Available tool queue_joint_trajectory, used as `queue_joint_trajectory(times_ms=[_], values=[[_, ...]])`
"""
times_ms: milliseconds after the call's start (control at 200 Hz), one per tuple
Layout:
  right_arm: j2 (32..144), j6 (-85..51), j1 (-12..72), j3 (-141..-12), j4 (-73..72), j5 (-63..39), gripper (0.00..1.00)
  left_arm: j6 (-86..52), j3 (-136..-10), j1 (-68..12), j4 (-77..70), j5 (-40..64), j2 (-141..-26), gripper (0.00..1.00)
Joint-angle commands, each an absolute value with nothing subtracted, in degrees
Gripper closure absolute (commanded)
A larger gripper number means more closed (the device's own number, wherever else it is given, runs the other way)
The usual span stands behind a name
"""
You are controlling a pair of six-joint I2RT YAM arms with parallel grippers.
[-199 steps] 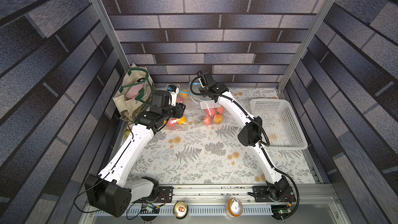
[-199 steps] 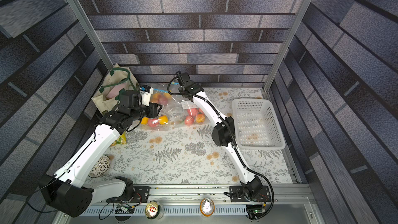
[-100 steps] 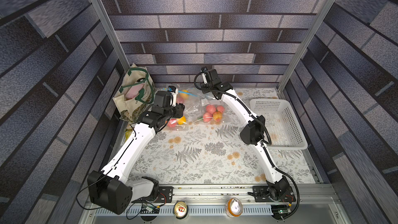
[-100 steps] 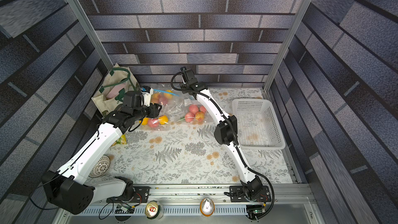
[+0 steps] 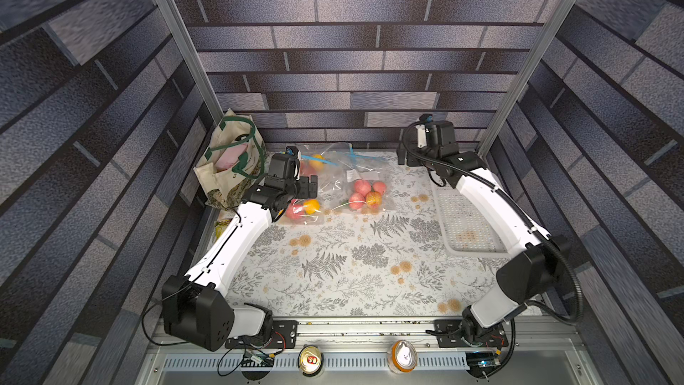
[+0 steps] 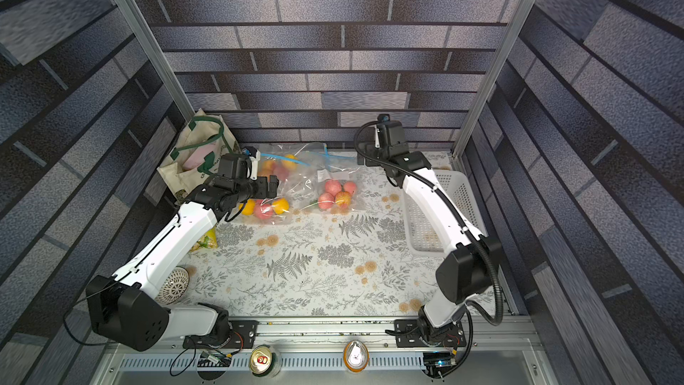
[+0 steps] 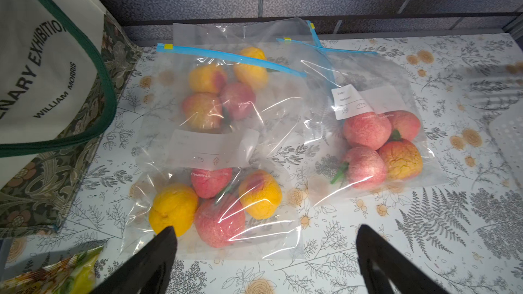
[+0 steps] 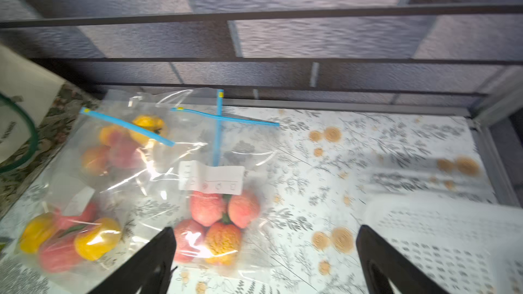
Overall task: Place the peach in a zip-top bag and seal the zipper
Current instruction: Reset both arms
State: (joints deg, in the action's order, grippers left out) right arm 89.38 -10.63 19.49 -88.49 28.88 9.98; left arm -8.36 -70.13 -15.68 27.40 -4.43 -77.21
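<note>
Three clear zip-top bags lie at the back of the table, each holding several peaches. The right-hand bag [image 5: 366,194] [image 7: 376,148] [image 8: 220,222] holds pink peaches [image 7: 366,130], and its blue zipper strip [image 8: 226,118] lies flat with a yellow tab at one end. My left gripper [image 5: 309,187] [image 7: 264,230] is open and empty, hovering over the near-left bag [image 7: 218,207]. The third bag [image 7: 220,91] lies behind that one. My right gripper [image 5: 403,157] [image 8: 264,230] is open and empty at the back right, apart from the bags.
A cloth tote bag [image 5: 229,164] stands at the back left corner. A white basket [image 5: 466,220] sits along the right side under my right arm. A yellow snack packet [image 7: 56,272] lies by the tote. Two cans [image 5: 311,359] [image 5: 403,355] stand on the front rail.
Both grippers have opened. The right gripper has let go of the right-hand bag's top and swung away to the back right. That bag now lies flat. The left gripper has drawn back slightly.
</note>
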Motion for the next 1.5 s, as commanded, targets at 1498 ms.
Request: queue_joint_trajectory(times_ms=[1498], values=[[87.13, -0.31, 2.07, -20.39, -51.11, 6.47, 0.0, -2.62, -24.57, 3.58, -45.55, -1.88, -88.34, 0.0]])
